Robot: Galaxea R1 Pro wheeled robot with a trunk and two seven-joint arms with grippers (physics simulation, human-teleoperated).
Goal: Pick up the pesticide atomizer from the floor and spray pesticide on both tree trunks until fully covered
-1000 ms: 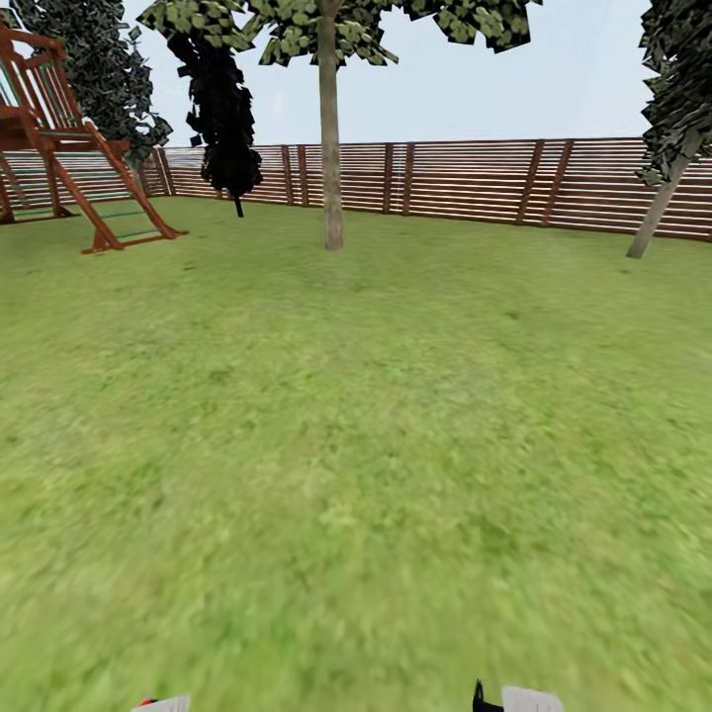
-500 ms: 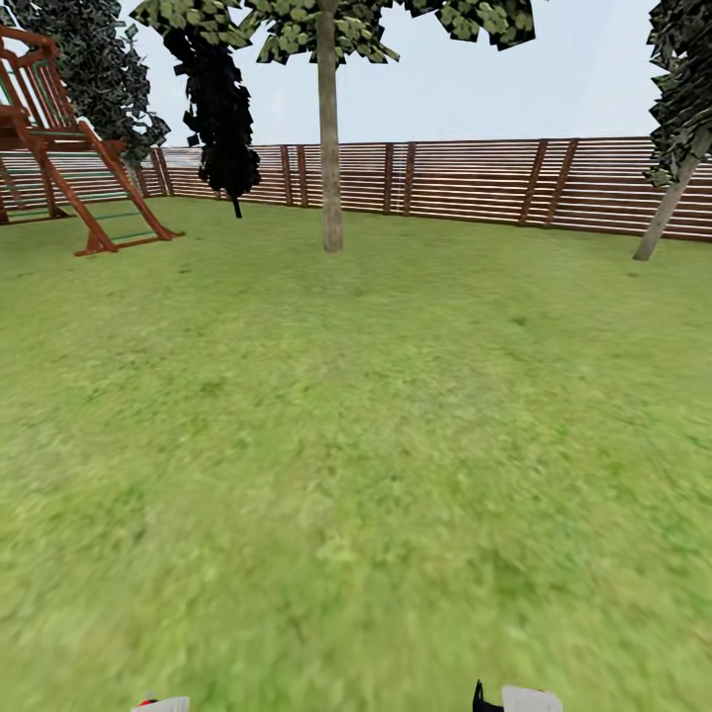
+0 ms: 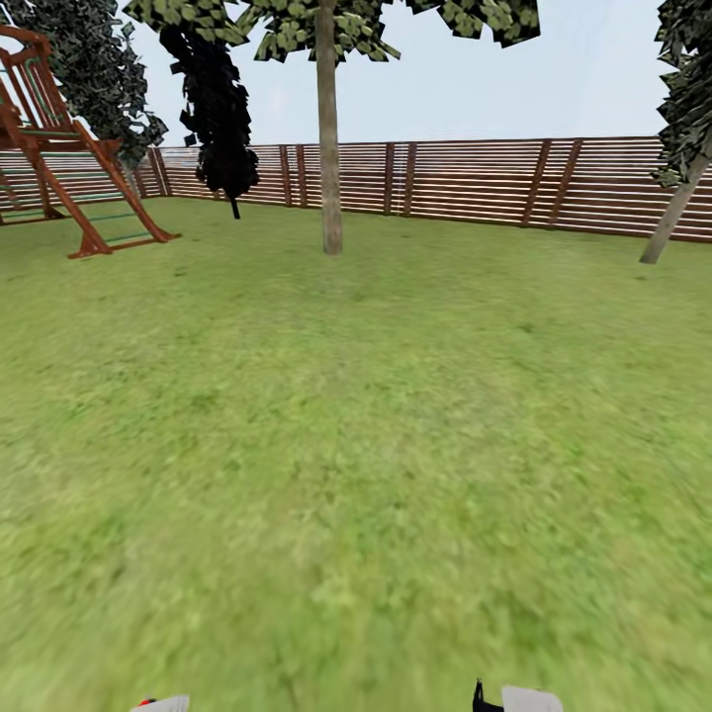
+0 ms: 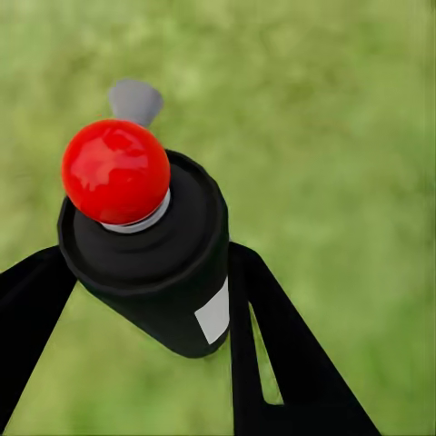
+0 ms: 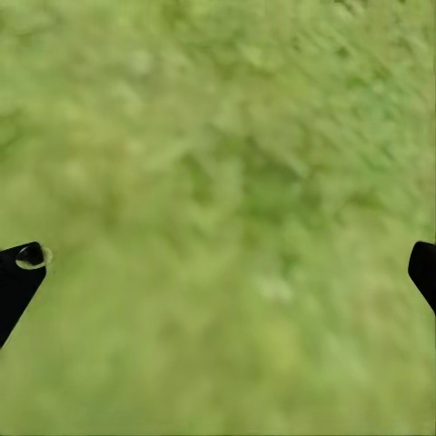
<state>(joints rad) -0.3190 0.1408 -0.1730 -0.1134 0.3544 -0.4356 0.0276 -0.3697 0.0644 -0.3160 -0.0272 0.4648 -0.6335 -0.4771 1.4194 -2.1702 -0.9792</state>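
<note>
The pesticide atomizer (image 4: 150, 238), a black canister with a bright red tip (image 4: 115, 171), sits between the black fingers (image 4: 272, 350) of my left gripper (image 4: 150, 263), which is shut on it above blurred grass. My right gripper (image 5: 221, 271) is open and wide apart over bare lawn, holding nothing. In the head view one thick pale tree trunk (image 3: 329, 148) stands far ahead at centre. A second, leaning trunk (image 3: 674, 213) rises at the far right by the fence. Slivers of the left gripper (image 3: 163, 704) and right gripper (image 3: 516, 698) peek in at the bottom edge. No mist is visible.
A brown slat fence (image 3: 475, 178) closes off the back of the lawn (image 3: 356, 445). A red-brown wooden playset (image 3: 69, 158) stands at the far left. A slim dark cypress-like tree (image 3: 220, 109) grows beside it near the fence. Wide grass lies between me and the trunks.
The whole head view has shifted: the trees sit slightly lower and the right one further right, the playset further left. The camera has moved; both grippers keep their places.
</note>
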